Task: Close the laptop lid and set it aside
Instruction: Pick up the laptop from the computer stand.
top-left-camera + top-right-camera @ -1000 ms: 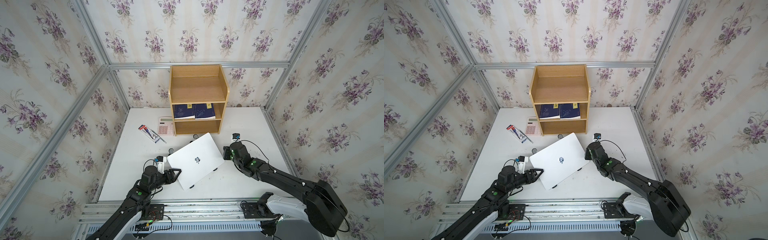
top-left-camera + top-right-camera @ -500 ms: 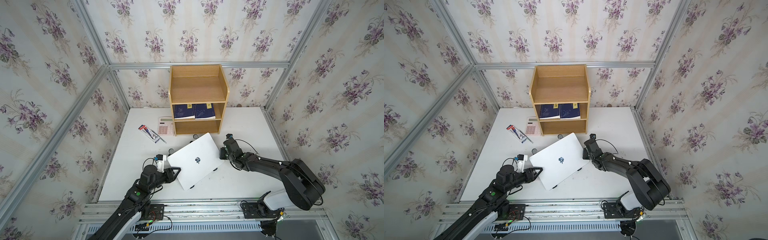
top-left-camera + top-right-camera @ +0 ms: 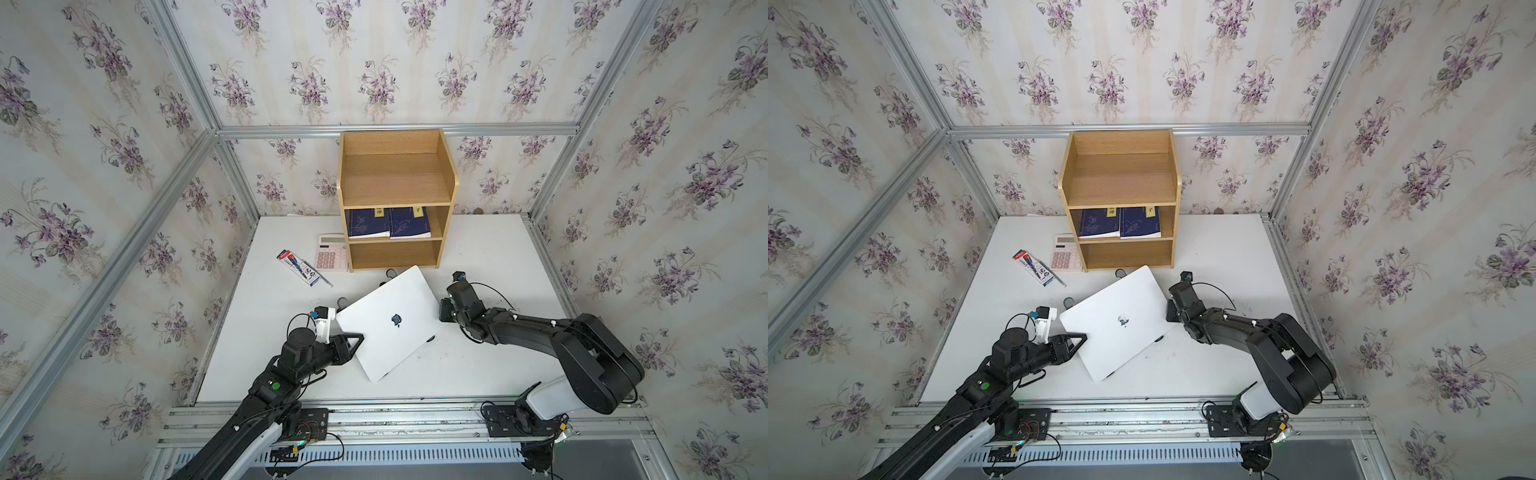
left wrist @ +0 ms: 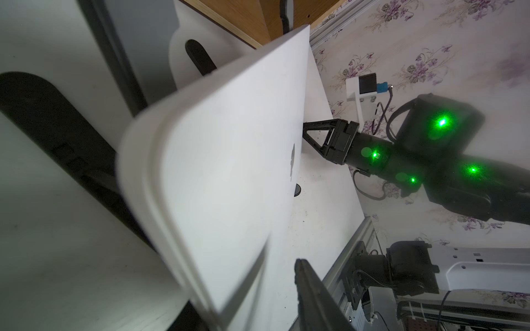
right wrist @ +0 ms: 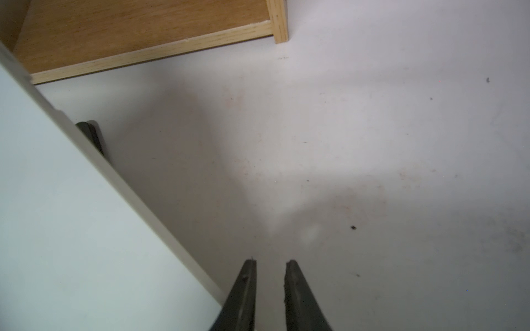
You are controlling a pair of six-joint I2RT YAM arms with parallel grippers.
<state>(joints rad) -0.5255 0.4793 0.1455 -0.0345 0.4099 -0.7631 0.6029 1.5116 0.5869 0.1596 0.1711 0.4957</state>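
Closest to me, the left tool (image 3: 357, 337) has drawn its jaws in around the near-left edge of the laptop (image 3: 386, 332), one finger (image 4: 309, 289) lying over the laptop lid (image 3: 1121, 307). Whether they truly pinch it yet I cannot tell. The laptop has barely budged: it sits mid-tabletop (image 3: 478, 374), lid down and logo up, tilted on the black stand (image 3: 343, 301). Across from it the right tool (image 5: 269, 262), a little off a second ago, has swung in just beside the right edge, jaws narrow and holding nothing. So the closing looks done, and I judge both arms are bracing to shift it aside. Beyond stand the calculator (image 3: 331, 253) and the wooden shelf (image 3: 397, 183) with its blue books (image 3: 388, 222).
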